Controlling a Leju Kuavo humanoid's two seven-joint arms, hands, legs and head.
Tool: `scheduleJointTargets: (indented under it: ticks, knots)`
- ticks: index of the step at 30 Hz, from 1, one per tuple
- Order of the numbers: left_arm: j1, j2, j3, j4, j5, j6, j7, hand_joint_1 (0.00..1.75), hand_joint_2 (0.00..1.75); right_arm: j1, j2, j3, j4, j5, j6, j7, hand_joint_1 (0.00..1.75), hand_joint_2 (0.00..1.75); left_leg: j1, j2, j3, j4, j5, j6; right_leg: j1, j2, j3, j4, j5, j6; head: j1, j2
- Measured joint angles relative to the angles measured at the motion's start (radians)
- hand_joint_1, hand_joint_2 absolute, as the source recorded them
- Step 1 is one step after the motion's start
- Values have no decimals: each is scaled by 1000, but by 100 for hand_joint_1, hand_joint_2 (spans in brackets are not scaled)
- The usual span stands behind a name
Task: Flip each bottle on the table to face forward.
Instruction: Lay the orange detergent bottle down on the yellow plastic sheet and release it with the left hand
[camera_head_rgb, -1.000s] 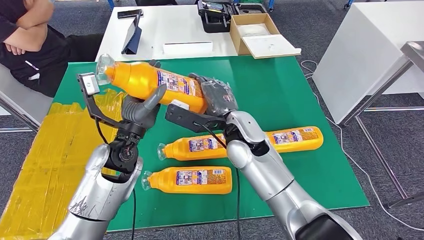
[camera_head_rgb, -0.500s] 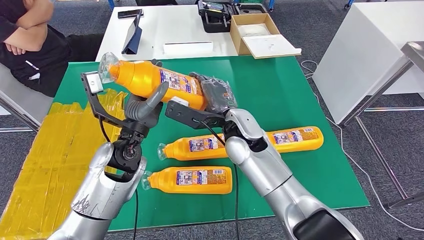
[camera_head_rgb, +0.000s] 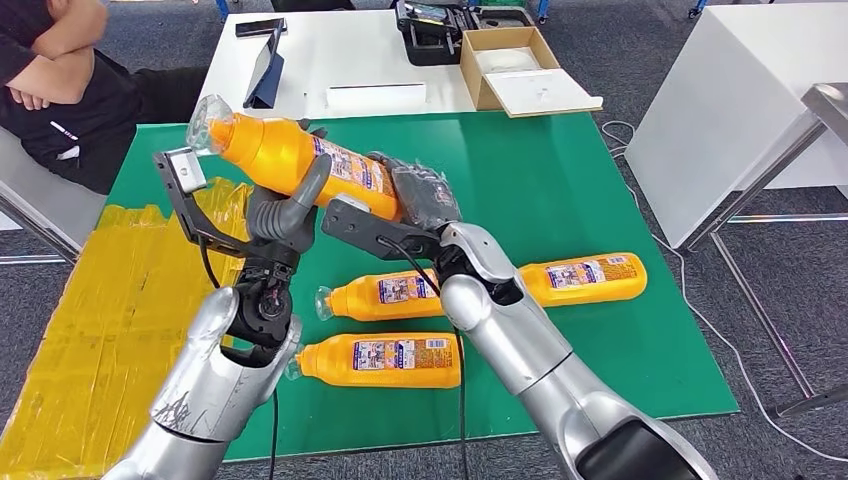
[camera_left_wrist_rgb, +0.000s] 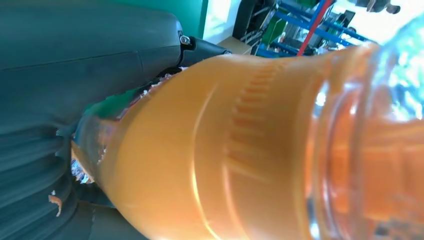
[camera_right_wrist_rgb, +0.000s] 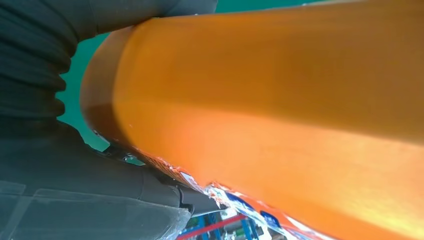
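Both the left hand (camera_head_rgb: 285, 212) and right hand (camera_head_rgb: 422, 195) grip one orange bottle (camera_head_rgb: 290, 155), raised above the green mat (camera_head_rgb: 560, 190).

Both silver arms are bent up and angled in toward each other above the tabletop (camera_head_rgb: 600, 180). The left hand (camera_head_rgb: 285, 205) wraps the orange bottle (camera_head_rgb: 290, 155) near its neck, thumb up along its side, and the right hand (camera_head_rgb: 425, 195) grips its base end.
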Motion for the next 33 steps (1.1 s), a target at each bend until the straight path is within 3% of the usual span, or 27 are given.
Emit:
scheduleJointTargets:
  ticks: [7,8,9,11,12,13,19,24,29,33]
  knots:
    - [3,-3,0,1,-4,3,-6,175,175,0,1,13,19,-32,-8,-7,175,175,0,0,0,0,0,0,0,0,0,0,0,0,0,0]
    - [3,-3,0,2,-2,3,-7,175,175,-1,1,14,24,-40,-10,-9,150,175,0,0,0,0,0,0,0,0,0,0,0,0,0,0]
    - [3,-3,0,3,0,2,-8,175,175,-1,1,15,28,-50,-10,-11,115,175,0,0,0,0,0,0,0,0,0,0,0,0,0,0]
    - [4,-2,1,7,9,-5,-14,175,175,-1,0,17,42,-76,-11,-18,27,87,0,0,0,0,0,0,0,0,0,0,0,0,0,0]
    - [4,0,4,9,13,-10,-17,175,175,-1,-1,17,53,-91,-11,-25,8,44,0,0,0,0,0,0,0,0,0,0,0,0,0,0]
    - [4,3,9,10,17,-15,-22,175,175,-1,-3,17,66,-109,-12,-36,0,0,0,0,0,0,0,0,0,0,0,0,0,0,0,0]
    - [19,22,79,-5,11,-38,-52,175,175,8,-35,-1,145,-182,-30,-110,0,0,0,-1,0,0,0,0,0,-1,0,0,0,0,0,0]
    - [31,34,151,-31,-6,-48,-57,175,175,36,-75,-53,153,-169,-37,-116,0,0,0,-1,0,0,0,0,0,-1,0,0,0,0,0,0]
    - [45,49,183,-39,-73,-50,-79,175,175,77,-115,-113,81,-116,-50,-110,0,0,0,-3,-1,0,1,1,0,-2,0,0,0,0,0,0]
    - [43,76,214,-39,-259,-27,-116,175,175,133,-155,-174,-35,-92,-47,-110,0,0,0,-2,-1,0,0,1,0,-2,0,0,0,0,0,0]
